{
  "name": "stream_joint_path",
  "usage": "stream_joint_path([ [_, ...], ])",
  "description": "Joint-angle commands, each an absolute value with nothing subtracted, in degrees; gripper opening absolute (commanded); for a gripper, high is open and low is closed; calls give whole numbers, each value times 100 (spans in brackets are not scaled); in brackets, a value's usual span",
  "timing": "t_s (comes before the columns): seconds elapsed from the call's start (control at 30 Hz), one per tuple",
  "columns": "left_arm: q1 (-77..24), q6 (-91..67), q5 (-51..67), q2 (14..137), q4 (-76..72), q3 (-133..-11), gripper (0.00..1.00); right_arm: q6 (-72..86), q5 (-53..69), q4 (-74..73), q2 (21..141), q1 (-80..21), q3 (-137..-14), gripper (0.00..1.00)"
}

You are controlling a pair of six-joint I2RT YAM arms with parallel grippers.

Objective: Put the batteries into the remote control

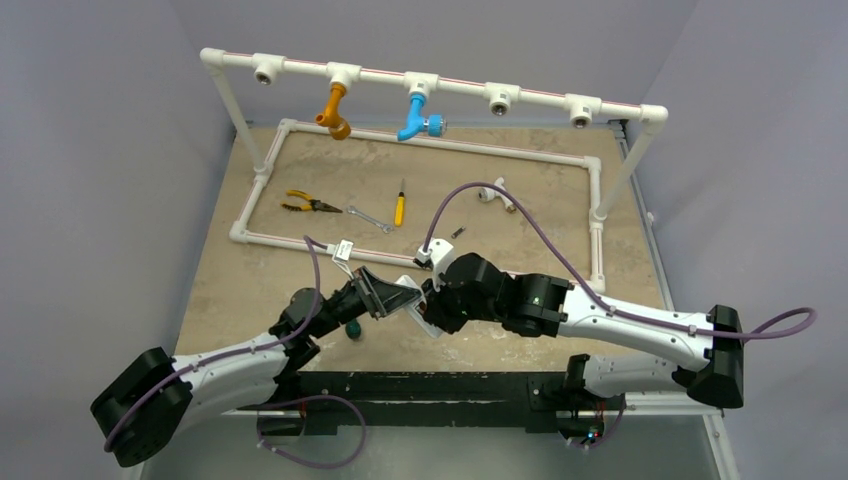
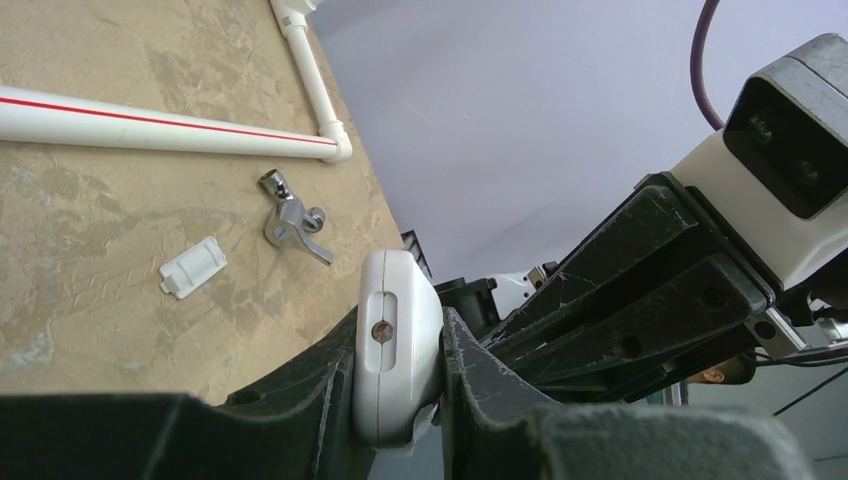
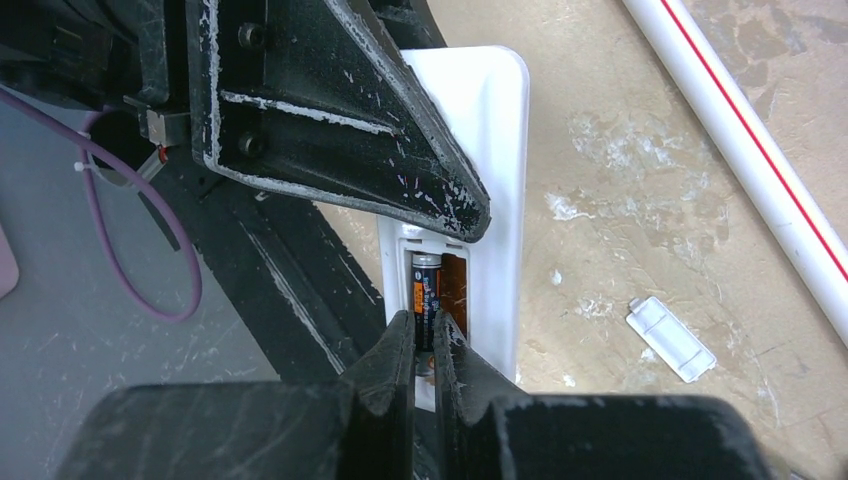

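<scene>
The left gripper (image 2: 400,328) clamps the remote (image 3: 495,150) by its long edges, off the surface (image 3: 650,200). The right gripper (image 3: 425,340), nearly closed, pinches a battery (image 3: 426,285) in the bay (image 3: 456,280). Both seem light, stiff and slick; grip the sides firmly.

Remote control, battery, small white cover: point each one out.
remote control (image 3: 497,150), right wrist view, bare white back.
battery (image 3: 426,285), right wrist view, its labelled side.
white cover (image 3: 670,338), right wrist view, middle of its flat face.
</scene>
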State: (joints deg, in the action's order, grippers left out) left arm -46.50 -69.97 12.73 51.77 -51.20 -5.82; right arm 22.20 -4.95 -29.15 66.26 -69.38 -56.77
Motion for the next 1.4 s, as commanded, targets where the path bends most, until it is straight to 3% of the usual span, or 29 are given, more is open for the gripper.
stream_joint_path([
  [0.0, -4671, -7466, 1289, 5240, -6416, -668, 0, 2446, -661, -2541, 6689, -6953, -5804, 0],
  [0.2, -4672, -7516, 1287, 5398, -6625, -654, 0, 2433, -575, -2592, 6732, -6960, -5898, 13],
  [0.63, -4672, -7518, 1304, 5532, -6695, -594, 0, 2206, -852, -3021, 6574, -6959, -6130, 31],
  [1.37, -4668, -7512, 1599, 5603, -6250, -636, 0, 1275, -722, -3195, 5677, -6955, -6250, 44],
])
